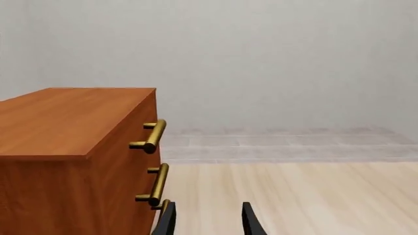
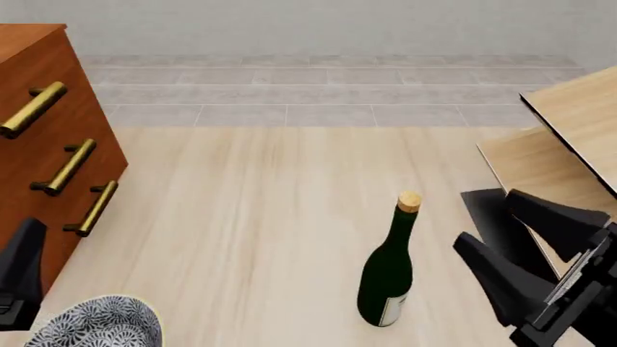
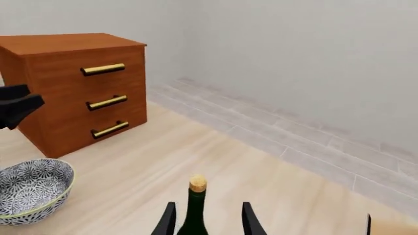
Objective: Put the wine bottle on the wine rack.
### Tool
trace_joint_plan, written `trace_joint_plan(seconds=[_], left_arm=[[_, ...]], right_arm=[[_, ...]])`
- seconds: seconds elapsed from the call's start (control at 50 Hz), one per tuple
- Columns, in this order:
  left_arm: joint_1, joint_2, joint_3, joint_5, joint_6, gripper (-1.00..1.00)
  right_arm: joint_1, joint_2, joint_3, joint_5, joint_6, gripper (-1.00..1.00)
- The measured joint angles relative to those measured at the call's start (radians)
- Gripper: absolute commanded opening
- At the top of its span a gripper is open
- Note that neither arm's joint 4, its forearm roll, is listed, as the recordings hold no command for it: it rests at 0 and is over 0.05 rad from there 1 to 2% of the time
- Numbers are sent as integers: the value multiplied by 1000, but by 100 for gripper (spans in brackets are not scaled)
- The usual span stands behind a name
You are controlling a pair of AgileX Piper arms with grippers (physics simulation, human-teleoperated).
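Note:
The wine bottle (image 2: 389, 273) stands upright on the pale wood table, dark green with a tan cork and a white label low down. My right gripper (image 2: 486, 219) is open just to its right, apart from it, fingers pointing toward it. In the right wrist view the bottle's neck (image 3: 195, 213) lines up between the open fingers of that gripper (image 3: 207, 221). The wine rack (image 2: 576, 126), pale slanted panels with dark edges, rises at the right edge behind the right gripper. My left gripper (image 1: 207, 221) is open and empty beside the cabinet.
A reddish-brown drawer cabinet (image 2: 39, 155) with brass handles stands at the left. A blue-patterned bowl (image 2: 97, 327) sits at the near left, beside one dark finger of the left gripper (image 2: 24, 266). A grey tiled strip (image 2: 328, 94) runs along the far wall.

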Motion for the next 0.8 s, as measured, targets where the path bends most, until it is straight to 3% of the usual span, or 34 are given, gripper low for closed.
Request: trace_joint_plan(seconds=[0.8], left_arm=[[23, 0, -20, 5, -7, 100]], right_arm=[[23, 590, 32, -530, -4, 100]])
